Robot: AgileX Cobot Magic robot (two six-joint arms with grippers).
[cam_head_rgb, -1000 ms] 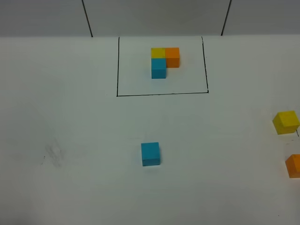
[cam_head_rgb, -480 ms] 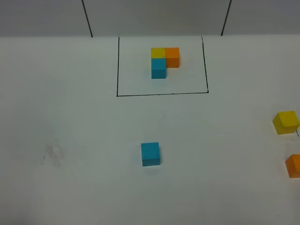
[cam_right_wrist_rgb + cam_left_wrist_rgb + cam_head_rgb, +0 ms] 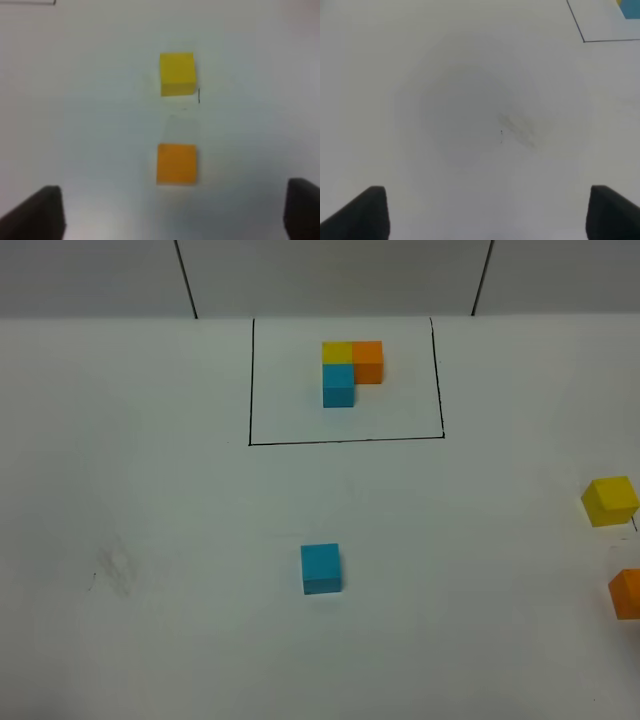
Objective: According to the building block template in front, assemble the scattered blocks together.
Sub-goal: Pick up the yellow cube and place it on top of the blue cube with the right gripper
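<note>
Movement is not detected over the last second: in the high view every block is found exactly where it was, and neither arm is seen there. From that it may be judged that the assembling has not begun and that no block has yet been picked up.

At the left of the table point(image 3: 60, 440) a faint smudge point(image 3: 110, 570) is noted. The left gripper point(image 3: 487, 215) is held over this smudge, as its wrist view shows; its jaws are spread wide with nothing between them. Near the middle, the blue block point(image 3: 321, 568) sits alone, well apart from everything else. Beyond it, toward the far edge, the template point(image 3: 350, 368) is outlined in black, with yellow at the corner, orange joined on its right and blue on its near side. At the right edge the yellow block point(image 3: 611, 501) and the orange block point(image 3: 627, 593) are placed, near each other but not touching, the orange one partly cut off by the border.

What the high view lacks is supplied by the wrist views. The right gripper point(image 3: 170, 212) is shown spread open and empty, with the orange block lying just ahead of the gap between its jaws and the yellow block in line beyond it. The orange block's whole top is seen only there. The blue block is caught by neither wrist camera; only a corner of the template's outline and a sliver of its cubes are caught by the left one.
</note>
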